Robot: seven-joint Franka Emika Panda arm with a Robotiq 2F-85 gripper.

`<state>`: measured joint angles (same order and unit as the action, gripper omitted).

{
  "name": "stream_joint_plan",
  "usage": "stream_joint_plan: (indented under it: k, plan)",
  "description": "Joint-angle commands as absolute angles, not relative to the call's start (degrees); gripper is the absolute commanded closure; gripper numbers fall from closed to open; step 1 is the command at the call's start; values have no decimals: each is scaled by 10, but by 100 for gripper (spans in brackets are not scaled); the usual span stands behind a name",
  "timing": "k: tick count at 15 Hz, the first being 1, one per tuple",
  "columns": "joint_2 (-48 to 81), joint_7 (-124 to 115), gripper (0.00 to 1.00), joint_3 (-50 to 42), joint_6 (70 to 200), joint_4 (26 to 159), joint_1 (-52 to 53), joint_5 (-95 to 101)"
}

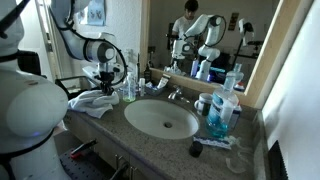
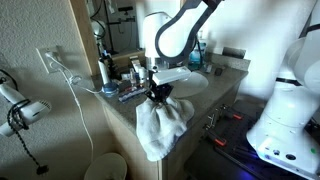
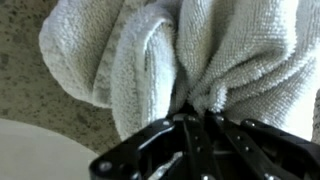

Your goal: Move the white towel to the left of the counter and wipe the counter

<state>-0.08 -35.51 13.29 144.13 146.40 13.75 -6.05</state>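
Observation:
The white towel (image 1: 95, 102) lies bunched at the left end of the granite counter (image 1: 130, 133), partly hanging over the counter's edge in an exterior view (image 2: 160, 128). My gripper (image 1: 106, 78) is down on top of it and shut on a pinched fold of the towel; it also shows in an exterior view (image 2: 158, 94). In the wrist view the black jaws (image 3: 195, 118) are closed tight on the terry cloth (image 3: 150, 55), with speckled counter (image 3: 20, 85) beside it.
An oval white sink (image 1: 162, 119) with a faucet (image 1: 176, 94) sits mid-counter. Bottles (image 1: 130, 84) stand by the mirror behind the towel. Blue soap bottles (image 1: 222, 112) stand at the right. A hair dryer (image 2: 20, 110) hangs on the wall beyond the counter's end.

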Motion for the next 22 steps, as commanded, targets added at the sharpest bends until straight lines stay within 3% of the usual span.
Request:
stream_joint_plan:
  k: [1,12,13,15,22]
  plan:
    - [-1,-259,95,135,1386,1472,138,-121]
    - [-11,-325,94,140,1459,1477,140,-121]
    - [-14,-341,69,140,1464,1478,140,-105]
    - [-20,-361,59,139,1460,1478,139,-86]
    - [-61,-319,8,134,1359,1455,135,-149]
